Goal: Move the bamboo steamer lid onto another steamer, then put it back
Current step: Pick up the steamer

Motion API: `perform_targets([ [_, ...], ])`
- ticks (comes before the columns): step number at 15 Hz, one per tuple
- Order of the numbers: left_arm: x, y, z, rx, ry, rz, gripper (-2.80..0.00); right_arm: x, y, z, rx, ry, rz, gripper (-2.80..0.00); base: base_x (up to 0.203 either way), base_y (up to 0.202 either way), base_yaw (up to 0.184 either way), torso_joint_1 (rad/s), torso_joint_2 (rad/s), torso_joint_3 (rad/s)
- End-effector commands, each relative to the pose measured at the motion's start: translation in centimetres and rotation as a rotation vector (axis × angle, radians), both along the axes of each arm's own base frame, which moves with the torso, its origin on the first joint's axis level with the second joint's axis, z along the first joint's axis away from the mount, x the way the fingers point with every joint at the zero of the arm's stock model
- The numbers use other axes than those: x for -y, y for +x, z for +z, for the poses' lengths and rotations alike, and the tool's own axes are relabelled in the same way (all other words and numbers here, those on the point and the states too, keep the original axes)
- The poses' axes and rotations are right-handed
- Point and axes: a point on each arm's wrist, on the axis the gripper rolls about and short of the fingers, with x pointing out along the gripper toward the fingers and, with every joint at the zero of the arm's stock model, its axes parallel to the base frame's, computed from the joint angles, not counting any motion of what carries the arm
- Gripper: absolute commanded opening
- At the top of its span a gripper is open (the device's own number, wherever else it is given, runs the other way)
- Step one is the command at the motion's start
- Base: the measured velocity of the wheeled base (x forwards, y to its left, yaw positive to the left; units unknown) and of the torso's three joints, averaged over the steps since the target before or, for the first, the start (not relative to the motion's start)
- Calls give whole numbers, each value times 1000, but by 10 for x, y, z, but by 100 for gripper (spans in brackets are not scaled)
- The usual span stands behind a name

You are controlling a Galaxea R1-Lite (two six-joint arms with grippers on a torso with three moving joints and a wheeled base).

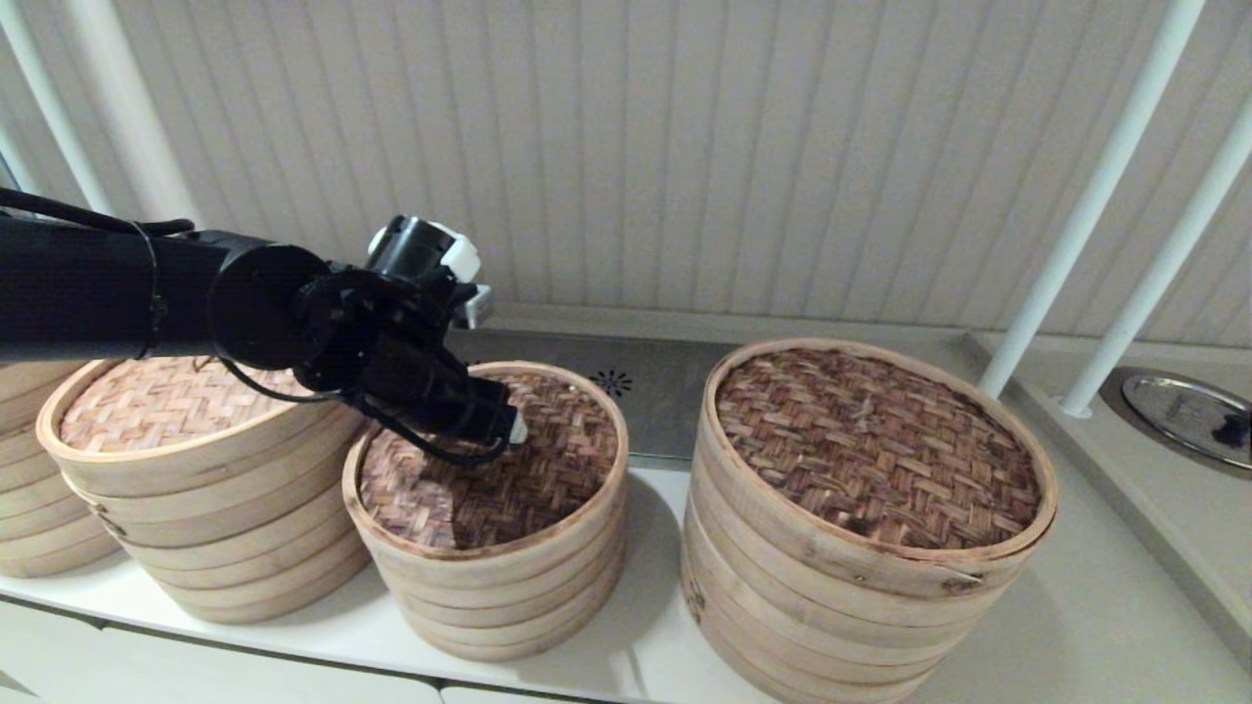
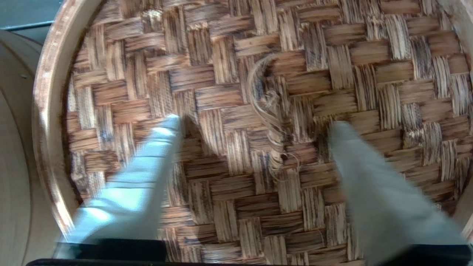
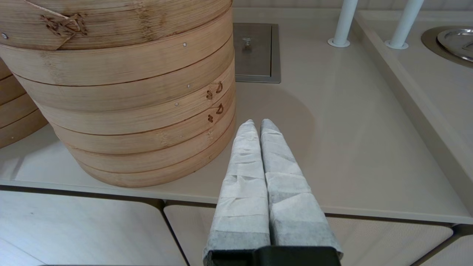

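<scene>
The bamboo steamer lid [image 1: 548,460], dark reddish-brown weave in a pale rim, sits on the narrowest stack in the middle of the counter. My left gripper [image 1: 514,430] is down over its centre. In the left wrist view that gripper [image 2: 255,123] is open, its white fingertips [image 2: 173,123] touching or just above the weave on either side of the small loop handle [image 2: 268,111]. Another steamer [image 1: 166,401], with a light tan-pink top, stands directly to the left. My right gripper [image 3: 258,122] is shut and empty, low by the counter's front edge.
The widest stack with dark-brown weave [image 1: 871,450] stands to the right, close beside my right gripper [image 3: 122,81]. One more stack [image 1: 29,489] sits at the far left edge. Behind are a metal drain plate [image 1: 626,381], two white poles [image 1: 1086,205] and a round metal dish [image 1: 1188,411].
</scene>
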Motion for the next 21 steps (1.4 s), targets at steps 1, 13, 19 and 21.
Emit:
perform_targets([
  [1, 0, -1, 0, -4, 2, 2, -280, 0, 0, -1, -3, 0, 0, -280, 0, 0, 0, 0, 0, 0],
  [13, 1, 2, -2, -5, 0, 8, -280, 0, 0, -1, -2, 0, 0, -280, 0, 0, 0, 0, 0, 0],
  [19, -4, -7, 16, 33, -33, 39, -280, 0, 0, -1, -2, 0, 0, -280, 0, 0, 0, 0, 0, 0],
  [21, -4, -8, 19, 41, -37, 37, -280, 0, 0, -1, -2, 0, 0, -280, 0, 0, 0, 0, 0, 0],
])
